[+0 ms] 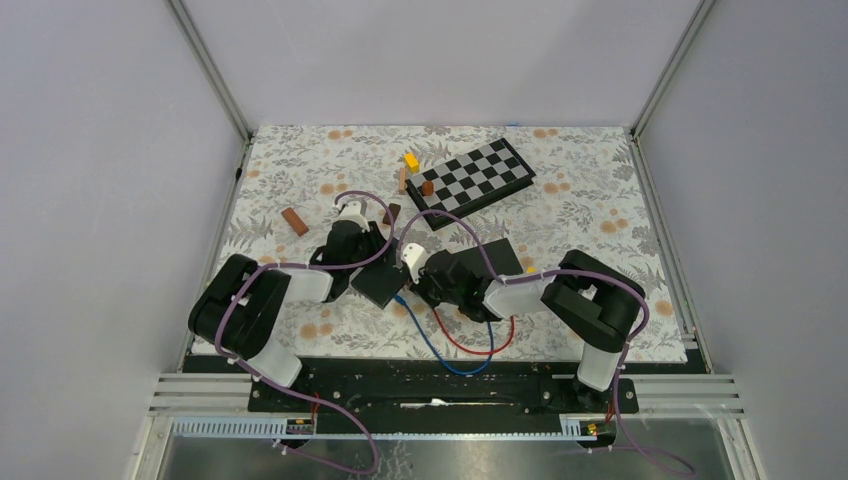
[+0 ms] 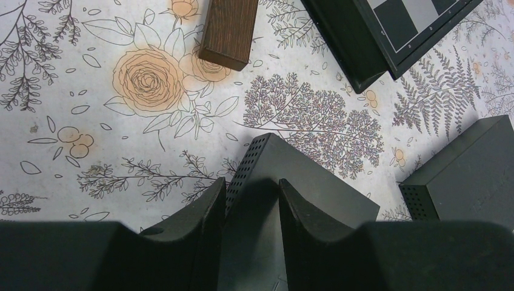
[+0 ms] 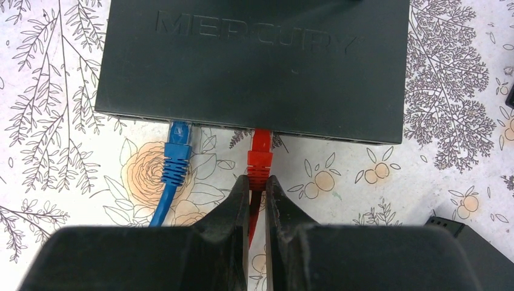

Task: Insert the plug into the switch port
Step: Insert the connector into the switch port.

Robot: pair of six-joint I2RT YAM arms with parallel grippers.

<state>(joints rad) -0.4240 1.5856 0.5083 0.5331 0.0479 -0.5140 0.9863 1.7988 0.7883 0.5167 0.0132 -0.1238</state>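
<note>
The black switch (image 3: 254, 60), stamped MERCURY, lies on the flowered mat, and a red plug (image 3: 259, 160) sits in a port on its near face. My right gripper (image 3: 257, 182) is shut on the rear of that red plug. To its left, a blue plug (image 3: 177, 154) is in another port. In the left wrist view my left gripper (image 2: 251, 185) is partly open over a corner of the switch (image 2: 303, 188), one finger against its perforated side. From above, both grippers meet at the switch (image 1: 385, 283), left gripper (image 1: 352, 255) and right gripper (image 1: 428, 280).
A second black box (image 1: 500, 255) lies just right of the switch. A chessboard (image 1: 475, 178) with small blocks beside it sits further back. A brown wooden block (image 2: 229, 30) and another (image 1: 294, 221) lie on the mat. Red and blue cables (image 1: 465, 345) loop toward the near edge.
</note>
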